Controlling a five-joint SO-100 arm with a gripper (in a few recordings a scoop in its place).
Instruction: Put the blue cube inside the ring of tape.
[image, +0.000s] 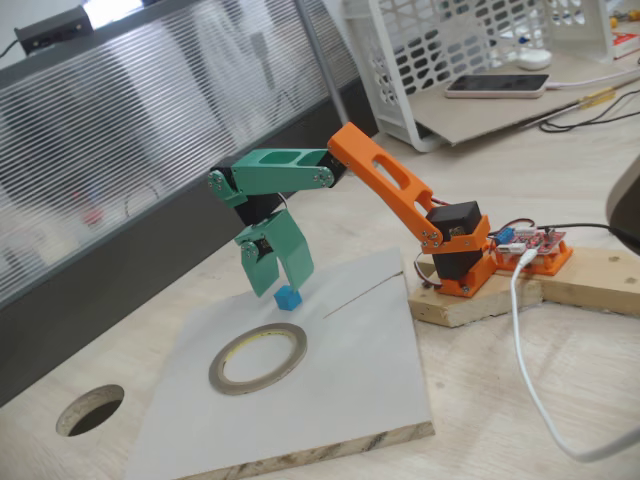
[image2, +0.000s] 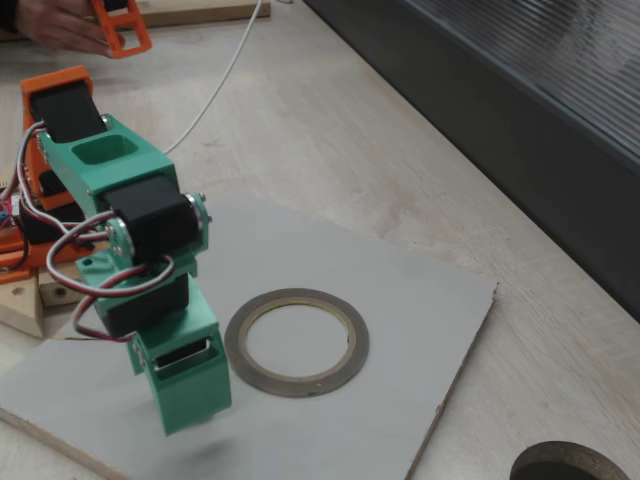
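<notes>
I am seeing the pincer (image: 284, 283) hanging open above the blue cube (image: 288, 298), which is sitting on the grey board (image: 360, 370) just beyond the ring of tape (image: 258, 357). In another fixed view the green arm is hiding the cube; the ring's centre (image2: 297, 341) is lying open.

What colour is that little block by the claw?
Bright sky blue; the blue cube shows best in a fixed view.

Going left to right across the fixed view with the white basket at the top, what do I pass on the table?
Dark round hole → ring of tape → blue cube at the green gripper → orange arm base → white cable.
</notes>
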